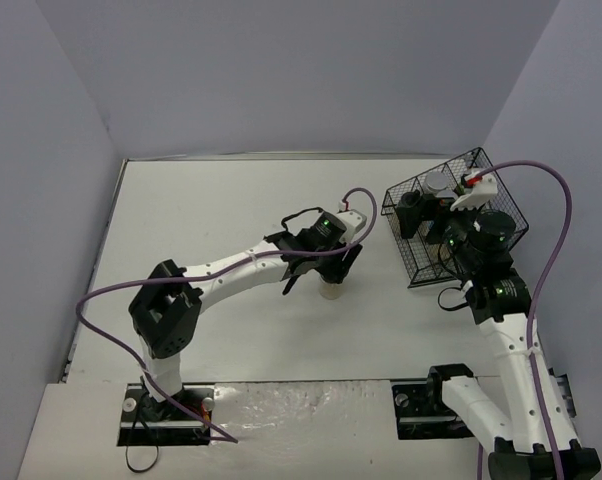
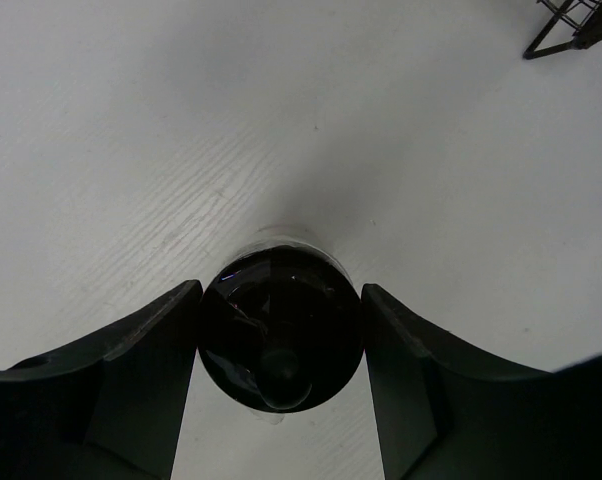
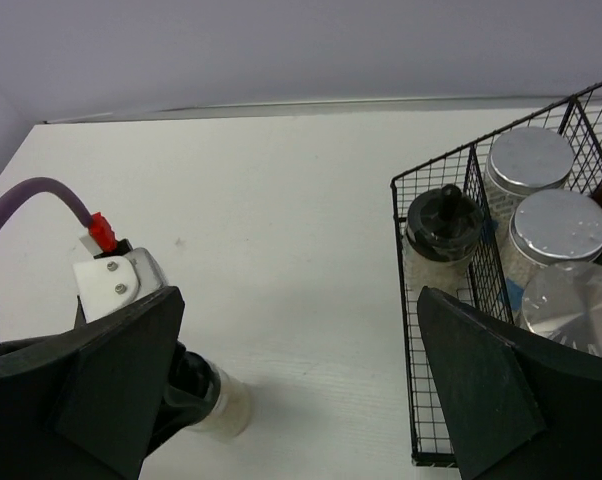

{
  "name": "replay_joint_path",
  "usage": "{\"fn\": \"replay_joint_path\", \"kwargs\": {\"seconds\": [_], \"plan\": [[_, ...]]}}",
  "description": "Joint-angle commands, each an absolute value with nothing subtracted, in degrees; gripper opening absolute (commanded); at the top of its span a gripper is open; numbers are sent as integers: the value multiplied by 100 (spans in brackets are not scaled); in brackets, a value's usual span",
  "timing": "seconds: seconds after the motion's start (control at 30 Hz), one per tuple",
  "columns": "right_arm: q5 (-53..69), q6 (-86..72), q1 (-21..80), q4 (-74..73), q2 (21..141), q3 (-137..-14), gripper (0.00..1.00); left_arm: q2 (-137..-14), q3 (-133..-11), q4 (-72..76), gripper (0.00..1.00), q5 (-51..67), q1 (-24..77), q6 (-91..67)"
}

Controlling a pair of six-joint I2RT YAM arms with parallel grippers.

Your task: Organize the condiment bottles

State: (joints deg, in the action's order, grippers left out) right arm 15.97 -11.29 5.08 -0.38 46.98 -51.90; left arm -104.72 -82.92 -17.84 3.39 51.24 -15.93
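A black-lidded beige jar (image 1: 331, 290) stands on the white table near its middle. My left gripper (image 1: 330, 266) is shut on it, and in the left wrist view both fingers press the sides of its black lid (image 2: 281, 335). The right wrist view shows the jar's beige body (image 3: 217, 405) under the left wrist. My right gripper (image 3: 299, 300) stands open with nothing between its fingers, over the near left corner of the black wire basket (image 3: 436, 180). Inside the basket are another black-lidded jar (image 3: 443, 225) and three silver-lidded shakers (image 3: 529, 160), (image 3: 558, 225), (image 3: 576, 300).
The wire basket (image 1: 401, 192) sits at the right side of the table, and the right arm partly covers it from above. Grey walls close the table at the back and on both sides. A purple cable loops off each arm.
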Motion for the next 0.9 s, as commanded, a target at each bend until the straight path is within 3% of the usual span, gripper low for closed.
{"fn": "replay_joint_path", "kwargs": {"seconds": [0.0, 0.2, 0.27, 0.3, 0.63, 0.87], "plan": [[1833, -1205, 545, 192, 4645, -5234, 100, -10443, -8622, -1573, 25, 146, 5203, -1377], [1711, -938, 545, -364, 4741, -5449, 100, -10219, -8642, -1588, 68, 53, 5291, -1362], [1707, -817, 545, -598, 4767, -5590, 100, -10064, -8640, -1619, 90, -81, 5291, -1362], [1690, -766, 545, -695, 4777, -5654, 100, -9999, -8645, -1641, 96, -144, 5291, -1362], [1423, -252, 918, -1589, 5300, -6245, 100, -8674, -8264, -1648, 97, -432, 5072, -1920], [888, -134, 2203, -1887, 6004, -6321, 100, -7364, -7213, -1959, 97, -599, 3914, -2263]]}}
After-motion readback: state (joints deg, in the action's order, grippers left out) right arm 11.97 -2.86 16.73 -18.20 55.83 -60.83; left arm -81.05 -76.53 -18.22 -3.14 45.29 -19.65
